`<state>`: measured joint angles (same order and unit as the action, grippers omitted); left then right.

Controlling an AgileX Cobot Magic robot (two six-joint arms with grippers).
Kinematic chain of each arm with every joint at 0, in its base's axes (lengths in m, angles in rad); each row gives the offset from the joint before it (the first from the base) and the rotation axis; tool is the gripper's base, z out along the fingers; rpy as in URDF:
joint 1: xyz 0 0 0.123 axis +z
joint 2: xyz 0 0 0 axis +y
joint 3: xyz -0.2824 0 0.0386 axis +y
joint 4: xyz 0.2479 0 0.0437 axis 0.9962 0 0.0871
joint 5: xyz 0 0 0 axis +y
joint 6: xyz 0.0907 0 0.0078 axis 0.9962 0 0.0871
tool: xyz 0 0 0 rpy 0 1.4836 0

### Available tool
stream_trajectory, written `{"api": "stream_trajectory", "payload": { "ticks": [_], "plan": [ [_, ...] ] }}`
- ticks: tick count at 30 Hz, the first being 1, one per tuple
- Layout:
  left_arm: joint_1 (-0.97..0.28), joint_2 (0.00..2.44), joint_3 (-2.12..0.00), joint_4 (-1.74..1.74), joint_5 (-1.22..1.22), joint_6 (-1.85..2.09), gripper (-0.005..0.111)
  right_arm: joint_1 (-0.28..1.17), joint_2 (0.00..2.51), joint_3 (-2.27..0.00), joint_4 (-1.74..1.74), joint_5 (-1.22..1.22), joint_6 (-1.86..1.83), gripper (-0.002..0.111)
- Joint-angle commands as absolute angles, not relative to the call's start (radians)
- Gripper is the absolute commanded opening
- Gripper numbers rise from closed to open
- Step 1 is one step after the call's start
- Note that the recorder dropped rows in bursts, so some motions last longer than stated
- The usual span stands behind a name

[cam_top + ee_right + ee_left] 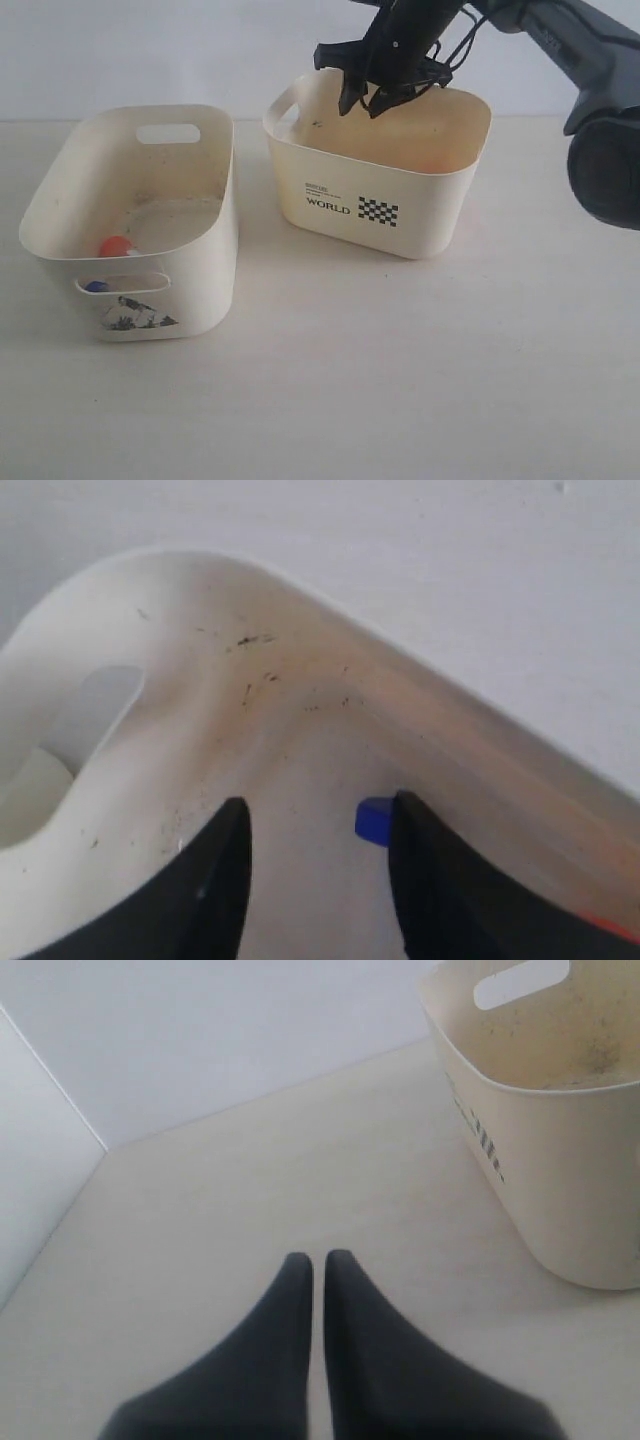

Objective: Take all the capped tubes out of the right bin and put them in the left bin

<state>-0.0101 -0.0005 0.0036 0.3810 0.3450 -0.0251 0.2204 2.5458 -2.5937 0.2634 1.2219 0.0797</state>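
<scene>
Cream plastic dominates the exterior view. The right bin (375, 190) stands on the surface (400, 380) beside the left bin (190, 260), not touching it. The right hand (385, 88) hangs over the right bin's rim, fingers spread and carrying nothing. The left bin holds an orange-capped tube (115, 245) on its floor, and a blue cap (96, 286) shows through the near handle slot. The right bin's wall hides its contents from here.

In the left wrist view, the left hand (318, 1260) has its fingers pressed together around nothing, low over bare surface near the left bin.

The right wrist view looks down into a corner of the right bin. A blue-capped tube (373, 822) lies there, only its cap showing, close against one finger's inner side. The pick-up would likely go best if the hand shifts to centre the tube in the gap before descending. It should also keep clear of the curved wall. An orange-red streak (610, 927) at the frame's edge may be another tube, but that cannot be told.
</scene>
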Motion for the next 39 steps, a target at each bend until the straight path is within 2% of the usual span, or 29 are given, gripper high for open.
{"api": "stream_trajectory", "payload": {
  "ticks": [1, 5, 11, 19, 28, 32, 35, 38, 39],
  "plan": [
    [-0.01, 0.0, 0.0, 0.383, 0.342, -0.035, 0.004, 0.214, 2.448, -2.49, 0.217, 1.221, 0.05, 0.045],
    [-0.01, 0.0, 0.0, 0.383, 0.342, -0.035, 0.004, 0.207, 2.38, -2.384, 0.228, 1.221, 0.05, 0.053],
    [-0.01, 0.0, 0.0, 0.383, 0.342, -0.035, 0.004, 0.221, 2.383, -2.239, 0.258, 1.221, 0.05, 0.07],
    [-0.01, 0.0, 0.0, 0.383, 0.342, -0.035, 0.004, 0.225, 2.461, -2.209, 0.45, 1.158, 0.034, 0.07],
    [-0.01, 0.0, 0.0, 0.383, 0.342, -0.035, 0.004, 0.309, 2.585, -2.215, 0.451, 1.126, -0.033, 0.069],
    [-0.01, 0.0, 0.0, 0.383, 0.342, -0.035, 0.004, 0.314, 2.606, -2.218, 0.404, 1.122, 0.0, 0.052],
    [-0.01, 0.0, 0.0, 0.383, 0.342, -0.035, 0.004, 0.309, 2.603, -2.229, 0.342, 1.122, 0.034, 0.032],
    [-0.01, 0.0, 0.0, 0.383, 0.342, -0.035, 0.004, 0.303, 2.603, -2.274, 0.283, 1.155, 0.043, 0.003],
    [-0.01, 0.0, 0.0, 0.383, 0.342, -0.035, 0.004, 0.301, 2.603, -2.296, 0.283, 1.166, 0.044, 0.0]
  ]
}}
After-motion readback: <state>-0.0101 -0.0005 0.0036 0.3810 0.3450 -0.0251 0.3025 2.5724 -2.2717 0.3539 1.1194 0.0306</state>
